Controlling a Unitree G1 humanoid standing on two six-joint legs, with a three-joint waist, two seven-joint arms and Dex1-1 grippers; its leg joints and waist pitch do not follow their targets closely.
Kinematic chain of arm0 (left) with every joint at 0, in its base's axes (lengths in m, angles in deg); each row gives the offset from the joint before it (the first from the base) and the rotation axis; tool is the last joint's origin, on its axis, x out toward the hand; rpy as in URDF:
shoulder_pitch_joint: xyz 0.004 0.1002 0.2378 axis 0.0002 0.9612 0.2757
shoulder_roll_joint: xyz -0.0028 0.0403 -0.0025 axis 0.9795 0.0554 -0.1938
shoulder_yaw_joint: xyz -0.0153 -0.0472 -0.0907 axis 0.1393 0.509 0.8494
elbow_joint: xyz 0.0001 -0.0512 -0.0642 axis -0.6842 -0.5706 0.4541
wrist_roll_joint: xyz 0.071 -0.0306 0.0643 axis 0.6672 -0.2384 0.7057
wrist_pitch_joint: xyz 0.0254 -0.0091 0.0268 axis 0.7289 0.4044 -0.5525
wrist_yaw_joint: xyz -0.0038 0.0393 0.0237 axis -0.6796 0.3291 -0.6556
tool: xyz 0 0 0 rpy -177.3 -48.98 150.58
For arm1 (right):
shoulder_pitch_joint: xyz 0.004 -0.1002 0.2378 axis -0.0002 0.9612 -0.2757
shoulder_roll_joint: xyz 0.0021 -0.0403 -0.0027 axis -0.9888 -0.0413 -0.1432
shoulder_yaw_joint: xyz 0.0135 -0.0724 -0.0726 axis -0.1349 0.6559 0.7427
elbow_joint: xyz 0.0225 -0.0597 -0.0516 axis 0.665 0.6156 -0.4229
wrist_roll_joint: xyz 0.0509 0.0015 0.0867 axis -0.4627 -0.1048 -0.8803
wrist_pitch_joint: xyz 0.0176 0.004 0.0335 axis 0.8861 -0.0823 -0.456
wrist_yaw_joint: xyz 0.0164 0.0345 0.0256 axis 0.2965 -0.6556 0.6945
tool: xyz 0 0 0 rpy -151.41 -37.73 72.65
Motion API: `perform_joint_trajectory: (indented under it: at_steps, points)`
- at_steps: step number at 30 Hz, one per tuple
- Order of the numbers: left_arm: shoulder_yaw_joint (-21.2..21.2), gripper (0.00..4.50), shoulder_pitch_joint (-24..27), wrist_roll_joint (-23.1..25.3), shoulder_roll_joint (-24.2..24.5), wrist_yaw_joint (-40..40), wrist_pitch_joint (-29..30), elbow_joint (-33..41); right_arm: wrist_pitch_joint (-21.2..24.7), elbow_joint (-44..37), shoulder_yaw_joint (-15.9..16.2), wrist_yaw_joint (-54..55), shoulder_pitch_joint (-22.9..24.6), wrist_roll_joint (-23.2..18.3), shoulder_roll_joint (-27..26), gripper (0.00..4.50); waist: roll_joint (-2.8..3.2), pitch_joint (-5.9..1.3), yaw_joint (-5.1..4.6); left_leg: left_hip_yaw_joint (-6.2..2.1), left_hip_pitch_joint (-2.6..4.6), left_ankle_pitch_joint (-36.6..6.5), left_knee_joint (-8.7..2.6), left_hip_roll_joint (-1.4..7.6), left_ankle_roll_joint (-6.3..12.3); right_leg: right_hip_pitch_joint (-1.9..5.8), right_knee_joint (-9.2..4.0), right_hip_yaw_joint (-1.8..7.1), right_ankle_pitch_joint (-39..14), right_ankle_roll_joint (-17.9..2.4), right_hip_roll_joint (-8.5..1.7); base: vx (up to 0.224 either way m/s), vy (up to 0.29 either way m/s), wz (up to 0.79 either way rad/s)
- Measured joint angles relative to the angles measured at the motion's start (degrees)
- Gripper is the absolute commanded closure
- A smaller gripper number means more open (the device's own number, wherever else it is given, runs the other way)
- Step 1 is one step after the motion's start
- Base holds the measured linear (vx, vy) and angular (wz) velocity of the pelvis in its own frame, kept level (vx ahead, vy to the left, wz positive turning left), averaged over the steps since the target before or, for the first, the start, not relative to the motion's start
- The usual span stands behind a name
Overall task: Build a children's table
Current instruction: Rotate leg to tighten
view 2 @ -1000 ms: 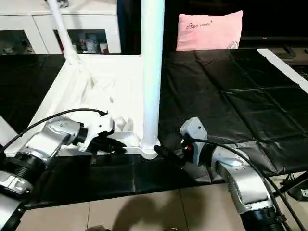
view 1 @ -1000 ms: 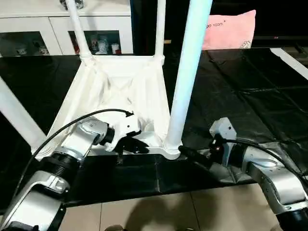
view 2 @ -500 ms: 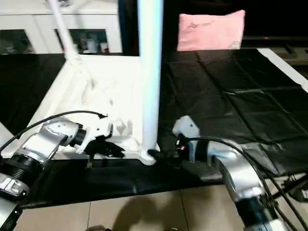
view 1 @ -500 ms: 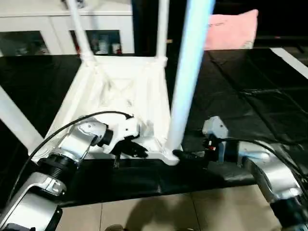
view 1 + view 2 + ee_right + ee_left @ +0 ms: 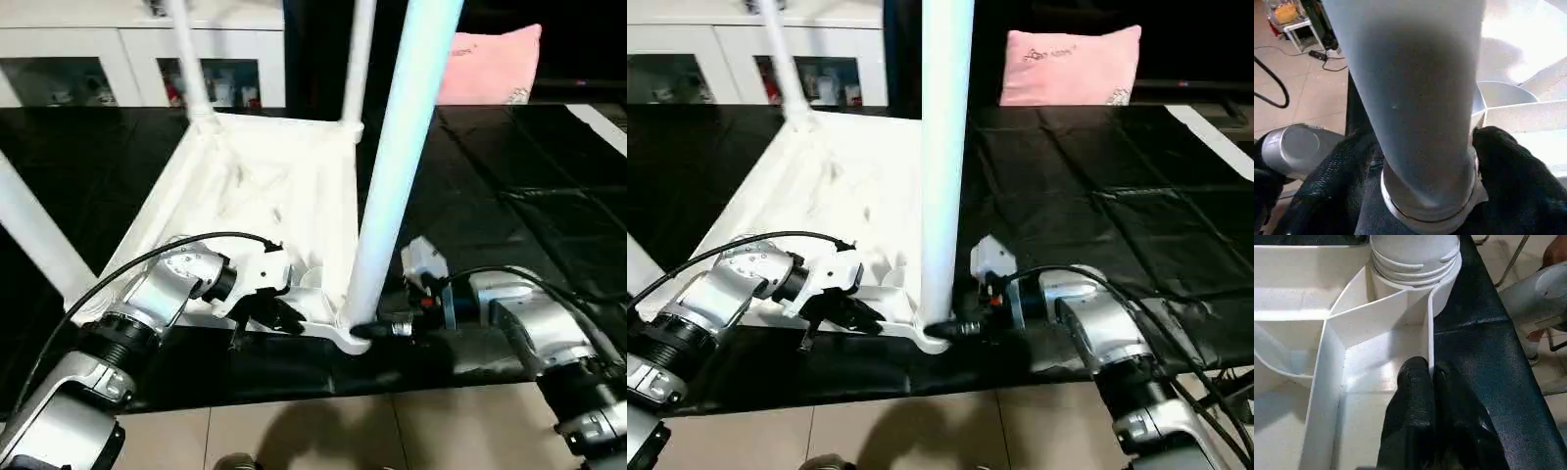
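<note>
Left gripper (image 5: 1430, 382): black fingers pinched together on the thin raised rim of the upturned table top (image 5: 265, 186), one finger inside the rim, one outside, just short of the corner socket. Right gripper (image 5: 1425, 161): fingers (image 5: 1513, 166) spread to either side of the nearest leg (image 5: 397, 166) at its base, close against the tube; whether the pads actually press it is hard to say. That leg stands upright in the socket between the two grippers. Children's table: underside up on a black sheet (image 5: 1087, 166), ribs showing; beyond the left gripper two further legs (image 5: 186, 59) rise from the far corners, and another (image 5: 34, 235) leans out on its outer side. Past the right gripper, well apart: a pink pillow (image 5: 1073, 64). Behind the table: a white cabinet (image 5: 127, 49) with glass doors.
</note>
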Motion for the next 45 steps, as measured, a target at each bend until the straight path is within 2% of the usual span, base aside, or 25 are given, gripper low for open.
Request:
perform_joint_trajectory:
  at_steps: [5, 7, 8, 10, 16, 21, 25, 26, 28, 32, 33, 34, 37, 40, 44, 45]
  points:
    - [-0.1, 4.5, 0.0, 0.0, 0.0, 0.0, -0.3, 0.0, -1.2, 2.7, 0.0, -1.7, -1.3, 0.2, -0.1, 1.74, -0.01, 0.0, 0.02, 0.0, -0.04, 0.0, 0.0, 0.0, 0.0, -0.01, 0.01, -0.02, 0.0, 0.0, 0.0, 0.0, 0.0, 0.0]
    - [-0.2, 4.5, 0.0, 0.0, 0.0, 0.0, -0.5, 0.0, -1.3, 3.5, 0.0, -2.5, -1.7, 0.2, -0.2, 1.79, -0.01, -0.01, 0.03, 0.0, -0.05, 0.0, 0.0, 0.0, 0.0, -0.01, 0.01, -0.03, 0.0, 0.0, 0.0, 0.0, 0.0, 0.0]
    - [-0.2, 4.5, -0.1, 0.0, 0.0, 0.0, -0.5, -0.1, -1.7, 3.7, 0.0, -2.7, -1.8, 0.2, -0.3, 2.05, -0.01, -0.01, 0.03, 0.0, -0.05, 0.0, 0.01, 0.0, 0.0, -0.01, 0.01, -0.03, 0.0, 0.0, 0.0, 0.0, 0.0, 0.0]
    - [-0.2, 4.5, -0.1, 0.1, 0.0, 0.0, -0.6, -0.1, -2.3, 4.0, 0.0, -2.8, -1.8, 0.2, -0.4, 2.19, -0.02, -0.01, 0.03, 0.0, -0.05, 0.0, 0.02, 0.0, 0.0, -0.01, 0.02, -0.03, 0.0, 0.0, 0.0, 0.0, 0.0, 0.0]
    - [-0.2, 4.5, -0.2, 0.3, 0.0, -0.1, -0.6, -0.1, -3.4, 4.3, -0.1, -3.2, -1.9, 0.3, -0.4, 2.38, -0.03, -0.02, 0.02, -0.01, -0.04, 0.0, 0.05, 0.0, 0.0, 0.0, 0.05, -0.03, 0.0, 0.0, 0.0, 0.0, 0.0, 0.0]
    - [0.1, 4.5, -0.2, -0.1, -0.4, 0.1, 1.6, -0.1, -3.1, 4.1, -0.3, -3.3, -1.7, 0.3, -0.4, 2.42, -0.02, -0.03, 0.07, 0.0, -0.03, 0.0, 0.05, 0.0, 0.0, 0.0, 0.05, -0.03, 0.0, 0.0, 0.0, 0.0, 0.0, 0.0]
    - [1.7, 4.5, 0.1, -1.0, -2.9, 3.8, 6.4, -0.4, -0.1, 1.0, -2.9, 0.2, 0.8, 0.3, -0.1, 2.42, -0.01, -0.03, 0.59, 0.0, -0.04, 0.0, 0.14, 0.0, 0.02, 0.03, 0.09, -0.02, 0.0, 0.0, -0.03, 0.0, 0.0, 0.0]
    - [2.4, 4.5, 0.2, -1.0, -3.6, 5.3, 7.7, -0.4, 1.1, 0.4, -3.6, 2.3, 1.4, 0.2, -0.8, 2.42, -0.02, -0.03, 0.47, -0.01, -0.02, 0.0, 0.19, 0.01, 0.02, 0.03, 0.14, -0.02, 0.0, 0.0, -0.02, 0.0, 0.0, 0.0]
    - [3.5, 4.5, 0.2, -1.0, -4.4, 8.5, 10.5, -0.4, 3.3, -0.6, -5.3, 8.1, 2.2, 0.3, -2.7, 2.42, -0.04, -0.02, -0.37, -0.06, 0.06, 0.1, 0.21, 0.04, -0.03, 0.02, 0.18, -0.01, 0.1, -0.1, -0.02, 0.0, 0.0, 0.0]
    - [5.5, 4.5, 0.2, -0.1, -6.6, 15.4, 16.5, 0.3, 4.6, 0.0, -8.1, 19.2, 2.3, 1.9, -7.6, 2.42, -0.12, 0.0, -2.39, -0.01, 0.24, 0.1, 0.17, 0.06, -0.08, 0.08, 0.17, 0.0, 0.0, 0.1, 0.01, 0.0, 0.0, 0.0]
    - [5.7, 4.5, 0.2, 0.0, -6.7, 15.7, 16.8, 0.3, 4.7, 0.1, -8.3, 19.7, 2.3, 2.0, -8.0, 2.42, -0.13, -0.01, -2.49, -0.02, 0.25, 0.1, 0.16, 0.06, -0.08, 0.08, 0.17, -0.01, 0.0, 0.2, 0.02, 0.0, 0.0, 0.0]
    - [6.9, 4.5, 0.2, 0.6, -8.1, 19.7, 19.4, 0.7, 4.9, 1.9, -9.5, 25.7, 1.1, 2.9, -11.0, 2.43, -0.19, -0.02, -3.59, -0.06, 0.39, 0.1, 0.15, 0.05, -0.1, 0.09, 0.17, -0.05, 0.0, 0.2, 0.02, 0.0, 0.0, 0.0]
    - [9.4, 4.5, -0.3, 1.7, -12.1, 28.0, 22.9, -0.2, 4.7, 6.5, -11.6, 36.4, -2.3, 5.4, -16.0, 2.43, -0.29, -0.05, -4.62, -0.14, 0.57, 0.1, 0.15, 0.03, -0.11, 0.1, 0.07, -0.14, 0.0, 0.1, 0.01, 0.0, 0.0, 0.0]
    - [10.2, 4.5, -2.6, 2.6, -16.1, 35.7, 24.3, -3.2, 4.2, 11.6, -13.7, 47.4, -6.3, 6.9, -20.4, 2.43, -0.35, -0.03, -4.94, -0.14, 0.59, 0.1, 0.15, 0.01, -0.11, 0.07, -0.14, -0.15, 0.0, 0.1, 0.0, 0.0, 0.0, 0.0]
    - [10.1, 4.5, -4.1, 2.7, -17.3, 39.2, 24.3, -5.1, 3.8, 14.7, -14.9, 53.4, -8.7, 7.2, -22.7, 2.43, -0.35, -0.03, -4.59, -0.16, 0.7, 0.1, 0.14, 0.0, -0.1, 0.02, -0.14, -0.14, 0.1, 0.1, 0.0, 0.0, 0.0, 0.0]
    - [10.2, 4.5, -4.2, 2.7, -17.3, 39.4, 24.3, -5.2, 3.6, 14.9, -15.2, 53.7, -8.8, 7.2, -23.0, 2.11, -0.35, -0.04, -4.47, -0.16, 0.7, 0.1, 0.12, 0.0, -0.1, 0.02, -0.12, -0.13, 0.1, 0.1, 0.0, 0.0, 0.0, 0.0]
